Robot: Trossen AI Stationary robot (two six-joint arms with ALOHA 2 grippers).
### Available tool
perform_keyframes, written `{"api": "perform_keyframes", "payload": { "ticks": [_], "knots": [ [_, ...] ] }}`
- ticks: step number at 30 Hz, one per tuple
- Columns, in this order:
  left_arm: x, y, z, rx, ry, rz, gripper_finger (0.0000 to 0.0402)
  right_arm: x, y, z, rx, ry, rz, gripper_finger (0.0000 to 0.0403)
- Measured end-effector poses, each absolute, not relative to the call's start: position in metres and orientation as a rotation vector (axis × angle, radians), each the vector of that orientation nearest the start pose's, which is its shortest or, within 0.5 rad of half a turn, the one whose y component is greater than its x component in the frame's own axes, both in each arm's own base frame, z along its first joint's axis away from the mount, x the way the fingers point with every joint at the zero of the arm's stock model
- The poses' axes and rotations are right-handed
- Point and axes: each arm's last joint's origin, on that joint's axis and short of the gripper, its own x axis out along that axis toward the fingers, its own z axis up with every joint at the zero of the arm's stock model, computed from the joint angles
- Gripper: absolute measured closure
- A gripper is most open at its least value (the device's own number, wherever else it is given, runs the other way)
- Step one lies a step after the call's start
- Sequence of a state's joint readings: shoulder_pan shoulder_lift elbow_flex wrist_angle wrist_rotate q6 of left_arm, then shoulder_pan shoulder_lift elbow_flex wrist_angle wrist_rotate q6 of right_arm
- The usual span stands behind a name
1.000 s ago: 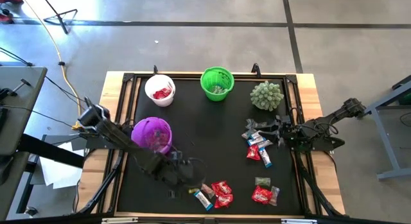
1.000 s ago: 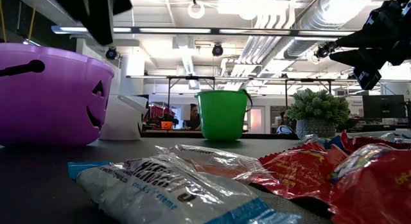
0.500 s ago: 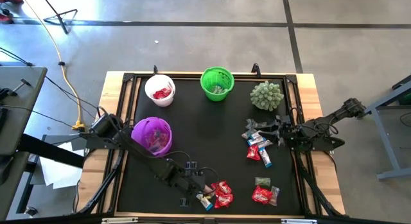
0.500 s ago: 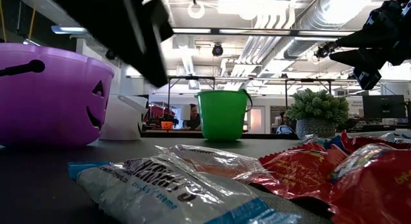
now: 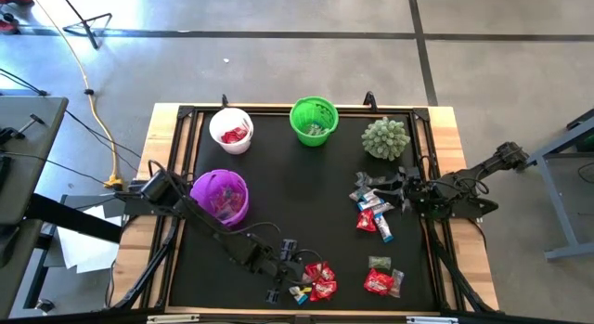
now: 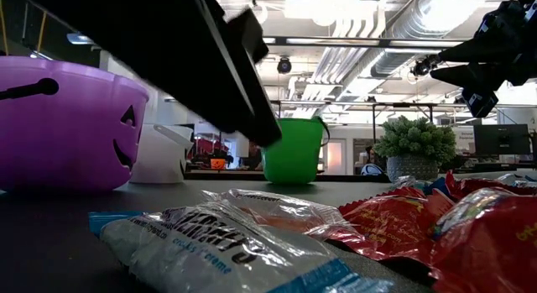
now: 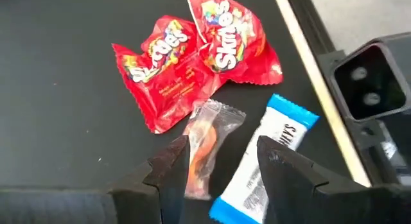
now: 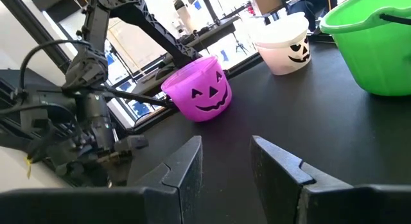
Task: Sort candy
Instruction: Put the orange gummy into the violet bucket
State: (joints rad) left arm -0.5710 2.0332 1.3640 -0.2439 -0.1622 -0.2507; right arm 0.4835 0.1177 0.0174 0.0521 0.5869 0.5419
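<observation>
Left gripper (image 7: 221, 163) poised open and empty over the near-edge candy.

Its jaws stood apart, straddling a clear crinkled wrapper with orange inside (image 7: 207, 142), whose long axis ran forward between the fingers. Just beside that wrapper lay a flat blue-and-white bar (image 7: 260, 161); beyond it, two glossy red Skittles packs (image 7: 192, 54), overlapping. The purple bucket (image 5: 220, 195) stood well apart. The right gripper (image 5: 401, 196), empty and part open, waited by the farther candy cluster (image 5: 371, 209).
</observation>
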Motion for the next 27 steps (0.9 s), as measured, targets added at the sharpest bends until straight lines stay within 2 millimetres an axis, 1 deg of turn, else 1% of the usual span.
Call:
{"api": "perform_keyframes", "payload": {
  "ticks": [8, 12, 15, 22, 27],
  "knots": [
    [0.37, -0.216, 0.144, 0.09, 0.92, -0.231, 0.0232, 0.095, 0.032, 0.165, 0.516, 0.013, -0.112, 0.0276],
    [0.375, -0.212, 0.14, 0.081, 0.922, -0.219, 0.0232, 0.096, 0.032, 0.165, 0.515, 0.016, -0.113, 0.0276],
    [0.374, -0.21, 0.135, 0.078, 0.95, -0.225, 0.0232, 0.096, 0.032, 0.165, 0.513, 0.018, -0.114, 0.0276],
    [0.373, -0.211, 0.134, 0.054, 0.962, -0.218, 0.0232, 0.096, 0.032, 0.165, 0.513, 0.018, -0.113, 0.0276],
    [0.373, -0.211, 0.134, -0.018, 0.976, -0.182, 0.0237, 0.096, 0.032, 0.165, 0.513, 0.018, -0.113, 0.0276]
  ]
}}
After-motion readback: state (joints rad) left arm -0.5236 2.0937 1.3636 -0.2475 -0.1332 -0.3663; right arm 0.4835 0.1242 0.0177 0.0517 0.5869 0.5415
